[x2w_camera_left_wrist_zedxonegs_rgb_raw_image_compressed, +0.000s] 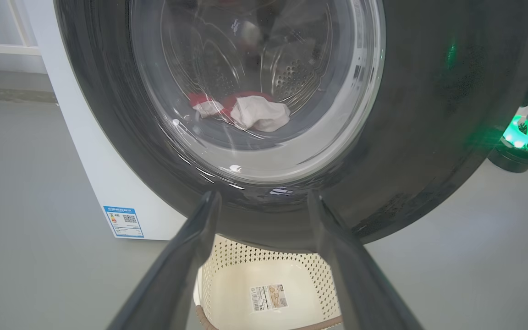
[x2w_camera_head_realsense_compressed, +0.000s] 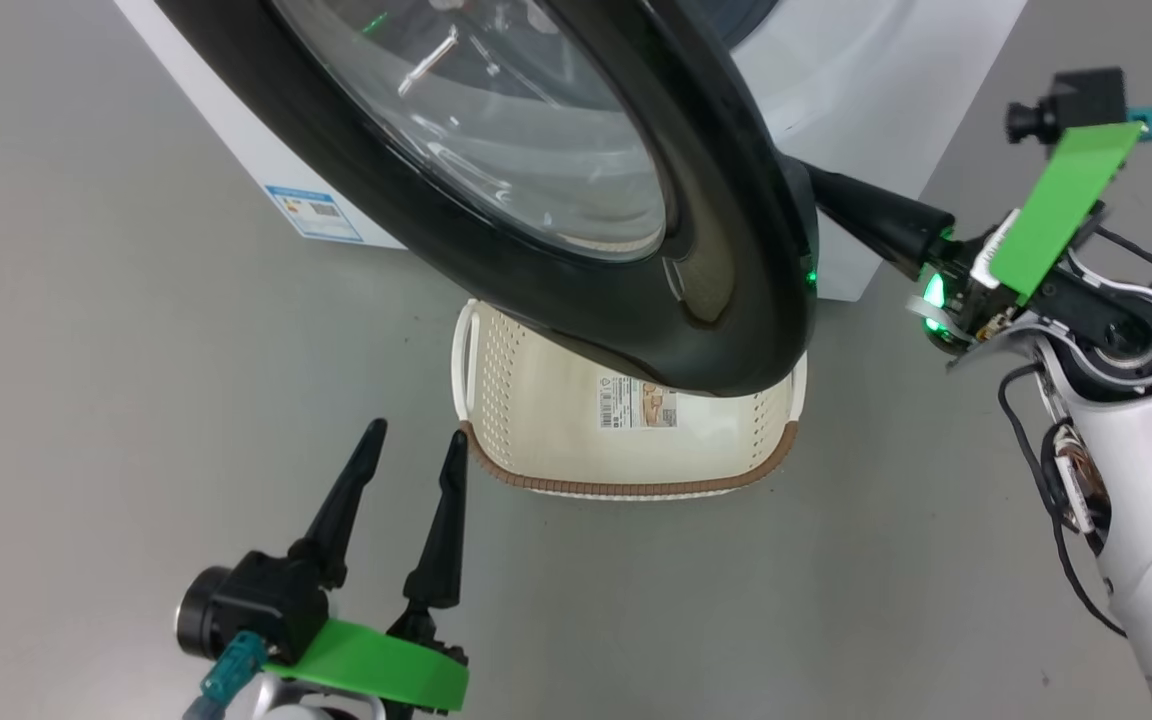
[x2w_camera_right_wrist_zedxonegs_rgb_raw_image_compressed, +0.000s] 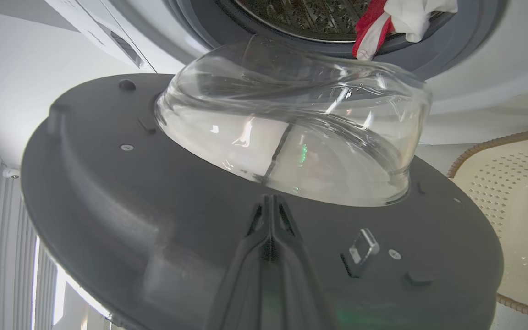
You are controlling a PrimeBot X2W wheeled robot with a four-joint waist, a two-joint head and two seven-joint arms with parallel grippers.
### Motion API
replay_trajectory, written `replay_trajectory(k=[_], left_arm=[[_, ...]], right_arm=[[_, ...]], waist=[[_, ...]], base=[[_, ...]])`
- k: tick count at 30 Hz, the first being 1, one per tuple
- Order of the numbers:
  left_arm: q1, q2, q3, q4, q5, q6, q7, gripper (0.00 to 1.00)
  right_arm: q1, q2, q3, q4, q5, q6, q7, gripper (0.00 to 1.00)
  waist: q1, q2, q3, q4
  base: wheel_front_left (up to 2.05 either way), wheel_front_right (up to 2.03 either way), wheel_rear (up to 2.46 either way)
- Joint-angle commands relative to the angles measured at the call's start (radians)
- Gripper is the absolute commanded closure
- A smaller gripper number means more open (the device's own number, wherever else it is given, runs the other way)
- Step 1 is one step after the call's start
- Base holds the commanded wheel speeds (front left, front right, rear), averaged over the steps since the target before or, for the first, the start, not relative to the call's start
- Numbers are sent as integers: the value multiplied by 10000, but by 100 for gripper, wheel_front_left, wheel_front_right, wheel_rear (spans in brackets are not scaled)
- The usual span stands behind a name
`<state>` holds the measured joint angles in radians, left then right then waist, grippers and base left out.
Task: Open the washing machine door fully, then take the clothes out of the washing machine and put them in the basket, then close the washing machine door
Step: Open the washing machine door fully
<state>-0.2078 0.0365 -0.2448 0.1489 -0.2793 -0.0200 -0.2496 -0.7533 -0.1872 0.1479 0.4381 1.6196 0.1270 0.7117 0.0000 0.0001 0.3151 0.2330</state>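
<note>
The washing machine door (x2w_camera_head_realsense_compressed: 736, 300), black-rimmed with a glass bowl, stands part-way open over the basket (x2w_camera_head_realsense_compressed: 636, 488). My right gripper (x2w_camera_right_wrist_zedxonegs_rgb_raw_image_compressed: 271, 199) is shut, nothing between its fingers, its tips against the door's grey inner face (x2w_camera_right_wrist_zedxonegs_rgb_raw_image_compressed: 154, 206). In the head view its fingers (x2w_camera_head_realsense_compressed: 866, 215) reach behind the door's edge. My left gripper (x2w_camera_head_realsense_compressed: 411, 440) stands open and empty at the lower left, in front of the door (x2w_camera_left_wrist_zedxonegs_rgb_raw_image_compressed: 429, 114). The red and white clothes (x2w_camera_right_wrist_zedxonegs_rgb_raw_image_compressed: 383, 18) lie in the drum, one hanging over the grey ring; they also show through the glass (x2w_camera_left_wrist_zedxonegs_rgb_raw_image_compressed: 255, 112).
The white washing machine (x2w_camera_head_realsense_compressed: 836, 60) stands on a grey floor, a blue label (x2w_camera_head_realsense_compressed: 311, 212) at its lower corner. The cream basket (x2w_camera_left_wrist_zedxonegs_rgb_raw_image_compressed: 268, 270) sits empty on the floor under the door, a paper label (x2w_camera_head_realsense_compressed: 636, 408) on its bottom.
</note>
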Motion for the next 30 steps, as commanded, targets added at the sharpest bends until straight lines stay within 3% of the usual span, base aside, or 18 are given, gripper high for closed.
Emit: replay_trajectory(k=[1,3,30], left_arm=[[143,137,403,-184,98,-79,-122,0],[201,137,506,-160,160,-130,-122,0],[944,137,1682,111,845,-766,-122,0]], right_arm=[[306,83,-4,-199,-121,37,-111,29],[496,74,-109,-174,-142,37,-241,0],[4056,582,-992,-286,-288,37,-1632,0]], waist=[[0,-1,-91,-50],[0,-1,-174,-100],[0,-1,-1014,-1247]], base=[[0,0,0],[0,0,0],[0,0,0]])
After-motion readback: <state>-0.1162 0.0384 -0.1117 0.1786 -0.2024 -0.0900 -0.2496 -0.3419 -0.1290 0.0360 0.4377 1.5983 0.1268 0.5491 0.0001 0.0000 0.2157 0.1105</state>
